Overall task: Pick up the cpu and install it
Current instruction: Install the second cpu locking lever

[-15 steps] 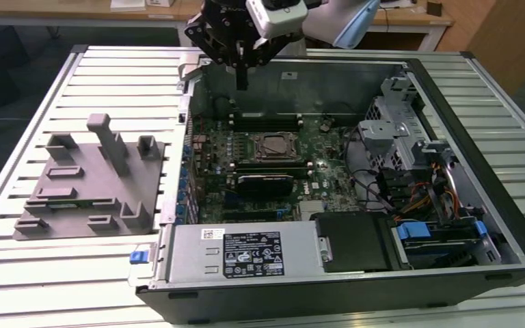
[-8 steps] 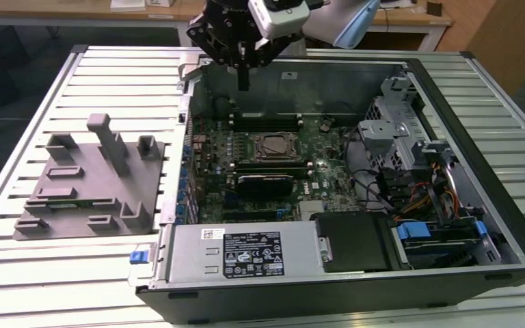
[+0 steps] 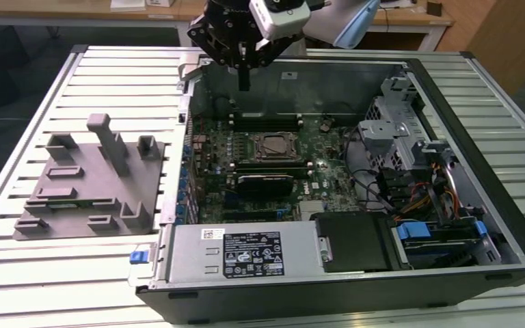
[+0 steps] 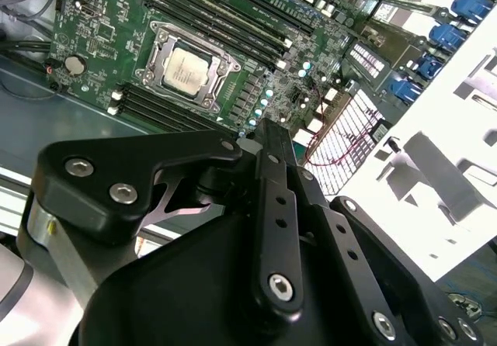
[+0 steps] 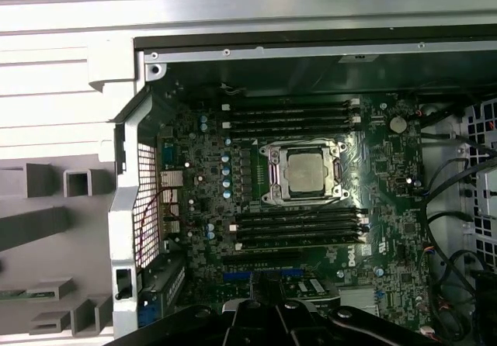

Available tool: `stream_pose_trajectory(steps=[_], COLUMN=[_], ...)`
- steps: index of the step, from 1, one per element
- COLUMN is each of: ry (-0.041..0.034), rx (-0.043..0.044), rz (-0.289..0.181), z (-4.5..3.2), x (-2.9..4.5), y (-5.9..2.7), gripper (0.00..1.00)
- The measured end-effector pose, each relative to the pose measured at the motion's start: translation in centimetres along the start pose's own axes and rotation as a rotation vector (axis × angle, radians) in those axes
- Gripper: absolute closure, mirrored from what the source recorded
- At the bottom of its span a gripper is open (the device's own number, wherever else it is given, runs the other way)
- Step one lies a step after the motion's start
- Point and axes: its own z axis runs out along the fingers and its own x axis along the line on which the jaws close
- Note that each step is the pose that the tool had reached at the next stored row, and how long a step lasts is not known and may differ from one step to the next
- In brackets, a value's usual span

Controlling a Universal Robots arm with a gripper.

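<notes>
Already the cpu [image 3: 275, 146] sits in the motherboard socket [image 3: 255, 154] inside the open computer case [image 3: 481, 147] in the exterior view, while the gripper [image 3: 243, 85] hangs above the case's far wall, clenched with nothing between its fingers, the chip lying below it and nearer the camera. In the second wrist view the silver cpu [image 4: 186, 68] lies flat in its socket frame between memory sticks [image 4: 225, 28], beyond the fingers [image 4: 273, 167]; the first wrist view shows the cpu [image 5: 304, 169] seated squarely, with the grey fixture [image 5: 46, 222] outside the case

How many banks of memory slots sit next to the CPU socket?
2. One bank lies between the socket holding the cpu and the case wall; the other bank lies on the socket's opposite side. The pincer hangs above the case.
</notes>
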Motion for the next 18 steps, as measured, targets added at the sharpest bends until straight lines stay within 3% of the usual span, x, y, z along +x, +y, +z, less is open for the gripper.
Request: stream_pose_trajectory(steps=[6, 10, 18], ry=[0.0007, 0.0088, 0.0092], rx=[0.0, 0.0005, 0.0008], rz=[0.0, 0.0, 0.0], z=[0.05, 0.33, 0.79], x=[-0.1, -0.59, -0.59], y=[0.01, 0.03, 0.01], gripper=[0.89, 0.89, 0.89])
